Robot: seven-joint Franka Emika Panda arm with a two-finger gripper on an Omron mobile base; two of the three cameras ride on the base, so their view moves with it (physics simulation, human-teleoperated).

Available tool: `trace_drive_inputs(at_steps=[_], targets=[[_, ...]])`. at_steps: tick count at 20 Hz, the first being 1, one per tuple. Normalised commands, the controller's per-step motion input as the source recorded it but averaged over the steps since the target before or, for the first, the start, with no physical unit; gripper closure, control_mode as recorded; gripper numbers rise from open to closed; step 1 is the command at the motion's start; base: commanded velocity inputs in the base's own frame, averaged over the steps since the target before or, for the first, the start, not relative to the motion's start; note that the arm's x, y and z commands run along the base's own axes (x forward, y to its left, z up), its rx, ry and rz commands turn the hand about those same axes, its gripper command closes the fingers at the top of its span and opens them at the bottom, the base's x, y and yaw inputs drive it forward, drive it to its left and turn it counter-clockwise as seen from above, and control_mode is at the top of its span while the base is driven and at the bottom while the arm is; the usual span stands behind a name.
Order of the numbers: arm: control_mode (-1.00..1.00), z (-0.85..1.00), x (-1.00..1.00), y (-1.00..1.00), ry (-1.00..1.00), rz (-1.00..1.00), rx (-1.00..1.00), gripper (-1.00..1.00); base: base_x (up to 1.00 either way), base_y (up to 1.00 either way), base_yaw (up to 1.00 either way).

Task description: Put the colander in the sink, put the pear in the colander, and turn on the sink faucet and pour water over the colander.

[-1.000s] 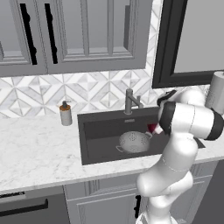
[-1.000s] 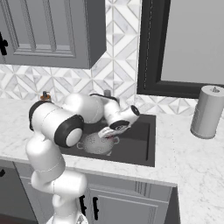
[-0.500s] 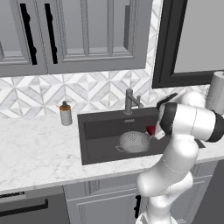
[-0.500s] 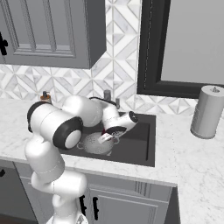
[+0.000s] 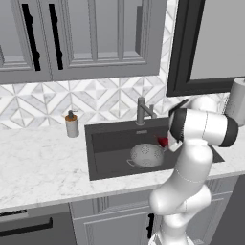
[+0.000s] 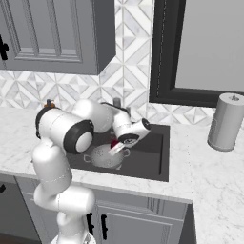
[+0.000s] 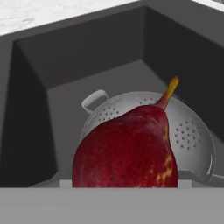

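Observation:
The silvery colander (image 5: 146, 155) (image 6: 104, 156) (image 7: 192, 131) rests upright on the floor of the dark sink (image 5: 110, 143) (image 6: 147, 152) (image 7: 87, 57). My gripper (image 5: 165, 143) (image 6: 116, 145) hangs just above the colander's right rim, shut on the dark red pear (image 5: 162, 141) (image 6: 114, 143) (image 7: 127, 153). In the hand view the pear looms large, stem up, and hides my fingertips, with the colander's bowl right behind it. The grey sink faucet (image 5: 141, 111) (image 6: 117, 102) stands at the back rim of the sink, and no water runs from it.
A soap pump bottle (image 5: 72, 125) (image 6: 48, 103) stands on the white marble counter (image 5: 43, 162) left of the sink. A paper towel roll (image 5: 237, 100) (image 6: 226, 121) stands on the counter to the right. Grey cabinets hang overhead.
My gripper, with the pear in it, has edged slightly left and down toward the colander. The colander has not moved.

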Motion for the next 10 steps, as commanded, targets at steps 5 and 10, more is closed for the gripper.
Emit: trace_drive_inputs(at_steps=[5, 10], targets=[[-1.00, -0.12, 0.06, 0.02, 0.00, 0.04, 0.01, 1.00, 0.00, 0.00, 0.00], [-1.00, -0.13, 0.05, 0.11, 0.00, 0.00, 0.00, 1.00, 0.00, 0.00, 0.00]])
